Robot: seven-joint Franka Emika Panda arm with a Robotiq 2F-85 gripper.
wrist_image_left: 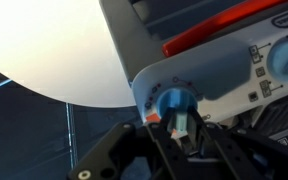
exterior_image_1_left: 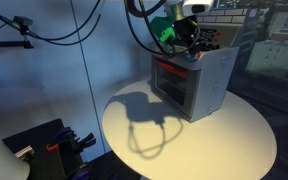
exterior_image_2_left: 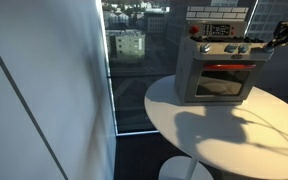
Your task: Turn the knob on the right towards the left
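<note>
- Gripper [wrist_image_left: 176, 126] sits nearly shut at the blue knob [wrist_image_left: 171, 101]; I cannot tell if it holds it.
- That knob is at one end of the oven [exterior_image_2_left: 219, 85] front.
- Turning could make it slip off, or slide the oven on the worktop [exterior_image_2_left: 234, 140].

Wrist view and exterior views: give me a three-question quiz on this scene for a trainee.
1. True or false: the toy oven stands on a round white table.
2. In the wrist view, the knob right in front of the end effector is: A) red B) blue C) yellow.
3. Fill in: the bar across the oven's front is ___ in colour.
Key: 1 true; 2 B; 3 red.
</note>
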